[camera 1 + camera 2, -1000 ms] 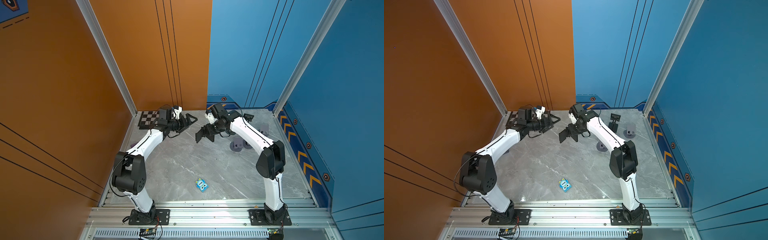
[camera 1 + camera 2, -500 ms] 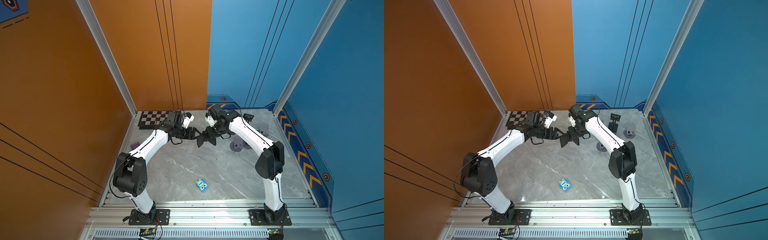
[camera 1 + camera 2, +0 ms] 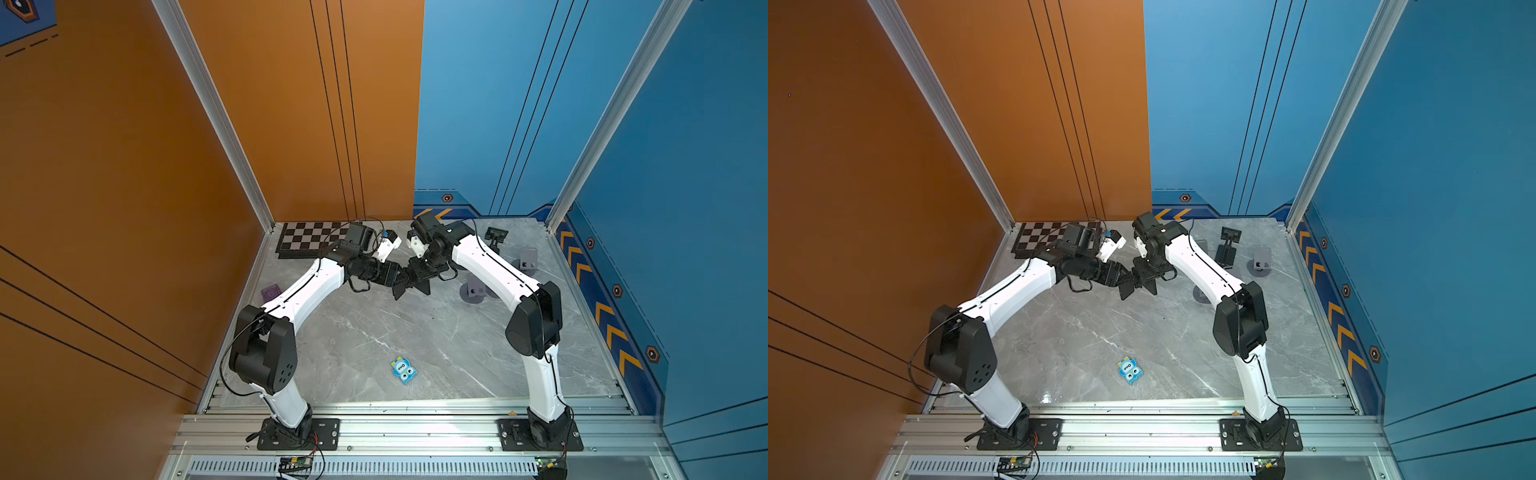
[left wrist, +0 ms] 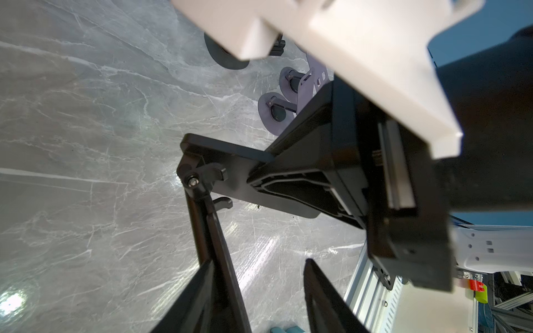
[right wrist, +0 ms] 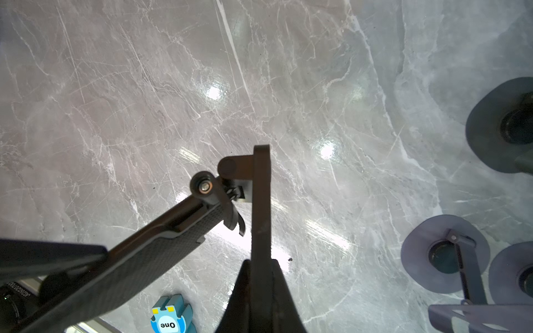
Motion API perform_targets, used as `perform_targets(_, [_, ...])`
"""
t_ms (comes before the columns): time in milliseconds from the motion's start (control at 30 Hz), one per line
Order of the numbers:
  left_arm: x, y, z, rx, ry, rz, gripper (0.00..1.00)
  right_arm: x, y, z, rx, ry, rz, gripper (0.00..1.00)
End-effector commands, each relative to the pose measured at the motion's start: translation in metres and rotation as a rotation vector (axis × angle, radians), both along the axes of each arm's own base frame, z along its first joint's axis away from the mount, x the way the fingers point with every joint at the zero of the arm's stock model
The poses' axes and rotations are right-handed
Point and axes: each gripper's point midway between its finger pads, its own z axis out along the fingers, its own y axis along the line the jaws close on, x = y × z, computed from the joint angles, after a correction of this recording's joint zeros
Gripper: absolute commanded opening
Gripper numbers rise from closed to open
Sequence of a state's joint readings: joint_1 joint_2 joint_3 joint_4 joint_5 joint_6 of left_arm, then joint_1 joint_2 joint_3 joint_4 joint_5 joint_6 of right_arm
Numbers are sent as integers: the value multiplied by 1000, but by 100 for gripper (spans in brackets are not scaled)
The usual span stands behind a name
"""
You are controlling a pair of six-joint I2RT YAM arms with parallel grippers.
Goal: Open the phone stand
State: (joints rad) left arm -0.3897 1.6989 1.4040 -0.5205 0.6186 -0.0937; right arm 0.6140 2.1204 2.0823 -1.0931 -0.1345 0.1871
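place: robot lab cell | shown by: aluminium frame rail; orange wall panel; blue wall panel; marble-look tabletop

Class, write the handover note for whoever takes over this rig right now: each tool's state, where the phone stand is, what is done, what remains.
Right tool: shut on one leaf of the phone stand, holding it off the table.
Left tool: jaws apart, straddling the other leaf; one finger is against it, no clamp yet.
Done: stand lifted, its leaves already at an angle at the hinge.
Left: close the left tool, then probably swing the leaves further apart and set the stand down.
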Motion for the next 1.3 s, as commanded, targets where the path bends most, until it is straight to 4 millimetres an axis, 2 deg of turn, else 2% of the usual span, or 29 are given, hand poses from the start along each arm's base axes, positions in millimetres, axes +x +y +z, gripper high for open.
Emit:
perform_targets(0, [-7,-5,-8,13,27,-35,50,5,6,10,15,-25,-10,0])
perform_targets(233, [-16,-4,-21,29,59,-51,49,7,8,16,25,-40,-9,0])
perform_targets(533, [-23,-1,-37,63,101,-61,36,9,8,19,26,-51,-10,0])
perform_targets(733, [-25,3,-46,94,117,-55,37,10,8,21,26,-59,-10,0])
perform_targets(833, [-26,3,-44,91,114,-58,28,10,8,20,24,-57,-9,0])
perform_targets(1033, [-29,-2,-45,75,125,-77,2,13,10,24,33,-70,-13,0])
perform_targets(1267, [-36,-6,-41,37,140,-107,0,21,4,25,67,-49,-36,0])
